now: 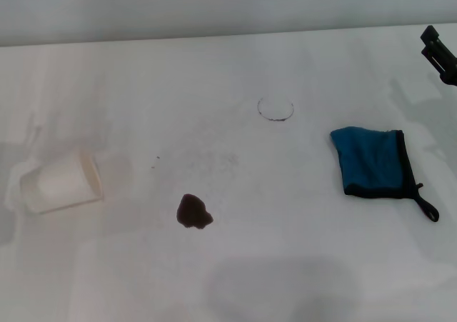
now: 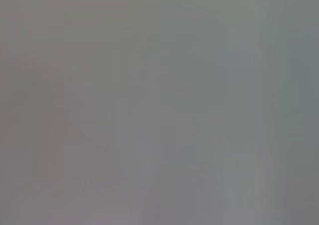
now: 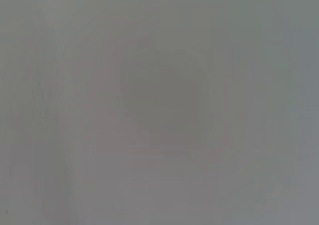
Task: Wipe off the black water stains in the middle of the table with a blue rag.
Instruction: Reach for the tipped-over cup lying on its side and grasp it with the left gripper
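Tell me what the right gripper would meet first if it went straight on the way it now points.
Probably nothing on the table. The right gripper shows only at the head view's far right edge, seemingly pointing roughly level across the table, with the rag below it. Its exact direction and depth are unclear.

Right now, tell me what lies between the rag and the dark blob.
Only bare table separates the blue rag from the blob, per the head view.
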Motion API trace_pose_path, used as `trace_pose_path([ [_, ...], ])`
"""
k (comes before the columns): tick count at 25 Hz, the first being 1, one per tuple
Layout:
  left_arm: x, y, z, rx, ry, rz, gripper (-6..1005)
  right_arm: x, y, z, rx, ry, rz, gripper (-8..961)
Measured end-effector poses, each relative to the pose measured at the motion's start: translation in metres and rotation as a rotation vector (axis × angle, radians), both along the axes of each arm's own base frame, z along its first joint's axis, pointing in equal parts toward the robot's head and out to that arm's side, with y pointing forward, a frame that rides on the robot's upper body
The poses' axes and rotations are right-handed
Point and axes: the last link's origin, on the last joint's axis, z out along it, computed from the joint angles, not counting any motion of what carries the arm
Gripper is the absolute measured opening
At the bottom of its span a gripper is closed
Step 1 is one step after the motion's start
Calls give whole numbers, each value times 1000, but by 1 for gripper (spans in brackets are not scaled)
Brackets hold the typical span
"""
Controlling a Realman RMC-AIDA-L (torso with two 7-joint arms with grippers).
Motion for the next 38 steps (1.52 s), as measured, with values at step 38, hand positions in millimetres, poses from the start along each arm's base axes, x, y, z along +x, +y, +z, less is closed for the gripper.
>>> trace_pose_path([
  [38,-3,-5,8,32,-119,-6,876,-1,8,3,10,-6,-11,870],
])
